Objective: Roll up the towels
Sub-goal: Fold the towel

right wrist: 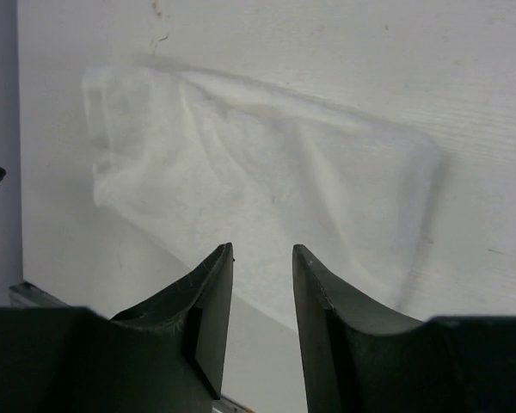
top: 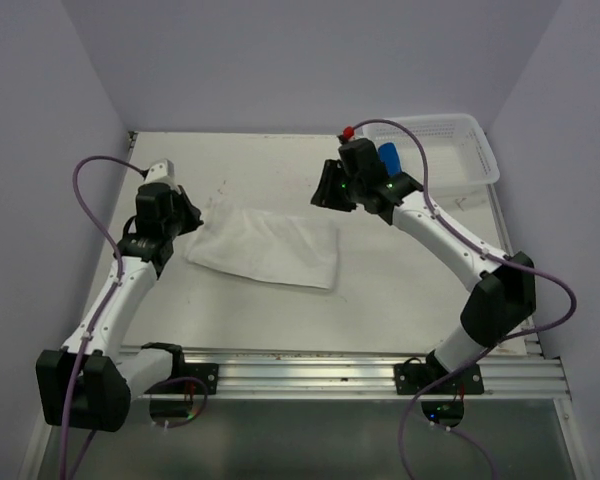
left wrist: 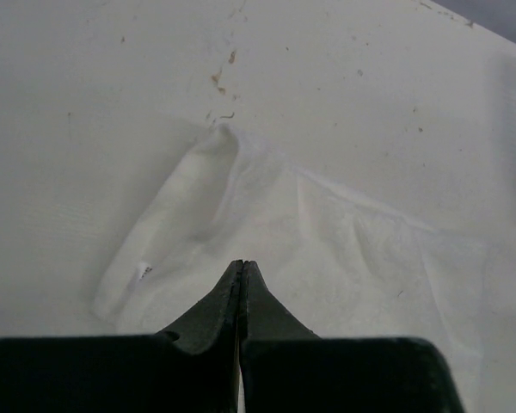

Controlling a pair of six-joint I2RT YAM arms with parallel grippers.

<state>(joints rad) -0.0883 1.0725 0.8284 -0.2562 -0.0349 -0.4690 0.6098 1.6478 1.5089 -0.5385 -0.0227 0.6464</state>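
Two towels are on record. The white towel [top: 270, 248] lies spread on the table [top: 380, 300], left of centre, its long side running from far left to near right. It is mostly flat with shallow creases. Its left end is turned up into a short, loose fold [left wrist: 172, 215], which is not a tight roll.

The blue towel [top: 388, 157] is at the far right, at the left end of the white basket [top: 460, 150]. My right wrist hides part of it, and I cannot tell whether it sits fully inside the basket.

Left gripper [top: 188, 215]: fingers pressed together, tips meeting, with no cloth visible between them. In the left wrist view the tips [left wrist: 242, 263] hang over the white towel [left wrist: 327, 249] just beside the upturned fold. They do not touch the cloth.

Right gripper [top: 325, 190]: fingers spread with a clear gap, holding nothing. It is raised above the table, just beyond the far right corner of the white towel and apart from it, pointing left. In the right wrist view the gap [right wrist: 262, 251] frames the white towel [right wrist: 267, 172] below, with bare table [right wrist: 413, 69] beyond the cloth.

The table surface shows a few small brown specks [left wrist: 217, 79] beyond the fold.
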